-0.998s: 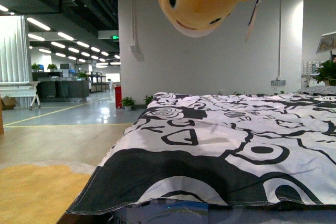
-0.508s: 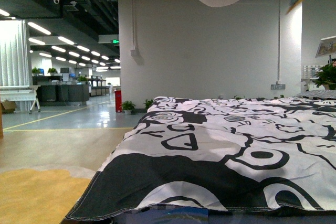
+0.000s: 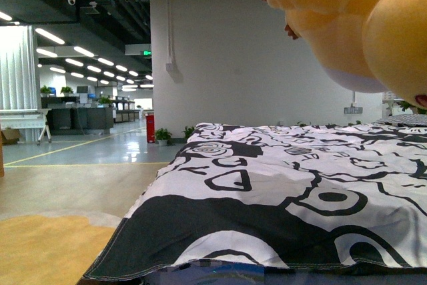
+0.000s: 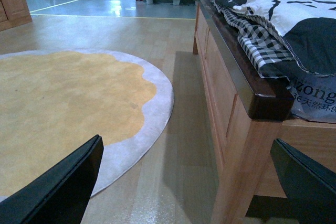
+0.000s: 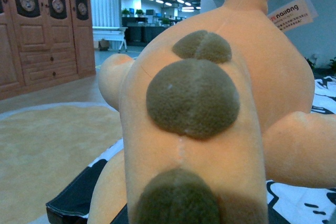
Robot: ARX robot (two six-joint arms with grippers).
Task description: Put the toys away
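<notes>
Soft orange-yellow plush animal (image 3: 353, 25) hangs in mid-air above the black-and-white patterned bedspread (image 3: 267, 185), prob. held clear of the bed for carrying to storage. It sits right against the right gripper (image 5: 157, 219), which seems clamped on it; no finger clearly shows, so jaw width can't be told. Left gripper (image 4: 184, 192) is spread wide, empty, low beside the wooden bed frame (image 4: 231, 93).

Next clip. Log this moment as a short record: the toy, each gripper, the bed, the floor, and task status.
toy: soft orange-yellow plush animal with olive-brown back spots and a paper tag, in the air above the bed, upper right of the front view
right gripper: shut on the plush, contact hidden behind its body
left gripper: open, empty, low beside the wooden bed frame
bed: black-and-white patterned bed cover
floor: round yellow rug with a grey border, beside the bed
status: toy not yet set down
</notes>
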